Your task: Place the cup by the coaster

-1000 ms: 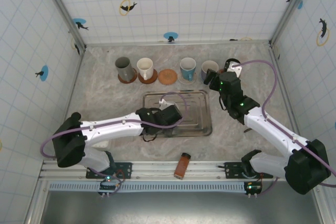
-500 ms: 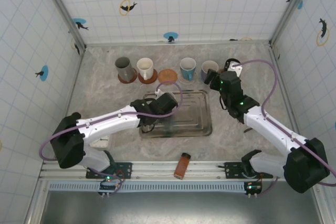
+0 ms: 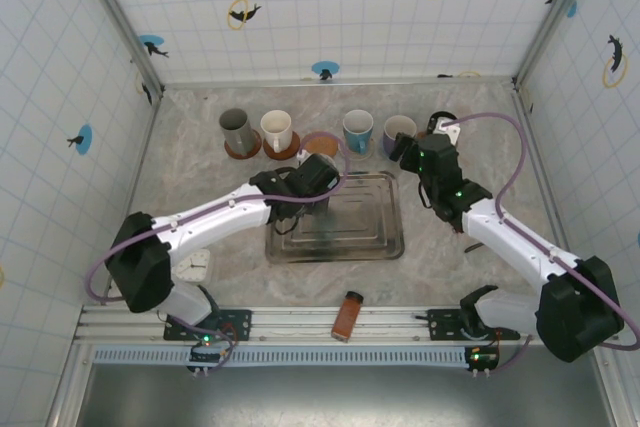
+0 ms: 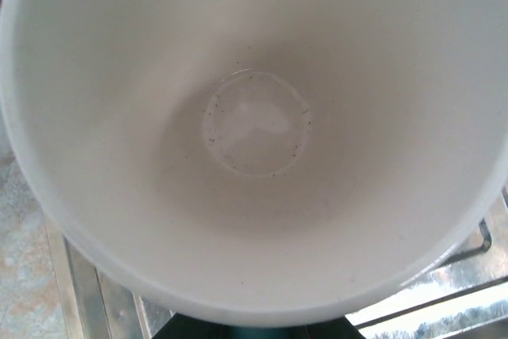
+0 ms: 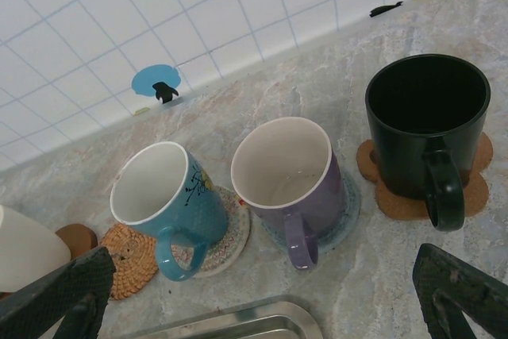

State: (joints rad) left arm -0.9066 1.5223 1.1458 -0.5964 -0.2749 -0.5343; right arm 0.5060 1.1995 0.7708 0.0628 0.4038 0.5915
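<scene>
Marbled grey tabletop point(image 3: 200, 197) fills the floor of a white-tiled booth with dolphin stickers on its walls. Along the back, furthest left, a grey cup point(image 3: 235, 129) stands on a brown coaster, and just beside it a white mug point(image 3: 276, 130) stands on a dark one. The left arm reaches in from the near-left corner, and the left gripper point(image 3: 315, 175) is clamped on the held cup point(image 4: 254, 117). The left wrist view looks straight into the cup's pale, empty inside, with bits of tabletop and shiny metal showing past its rim. Seen from above, the gripper and cup are at the far edge of the metal tray point(image 3: 350, 232), just on the near side of the bare coaster point(image 3: 316, 138), which lies between the white mug and the blue mug point(image 5: 163, 196). Whether the cup rests on anything cannot be told. At the near edge, below the tray, lies a small orange-brown bottle point(image 3: 347, 315). Further right in the back row, the blue mug stands on a pale woven coaster. Beside it are a purple mug point(image 5: 290, 176) on a grey mat and a black mug point(image 5: 425, 121) on a cork coaster. The right gripper point(image 5: 262, 283) hovers facing these mugs, its jaws spread wide and holding nothing.
</scene>
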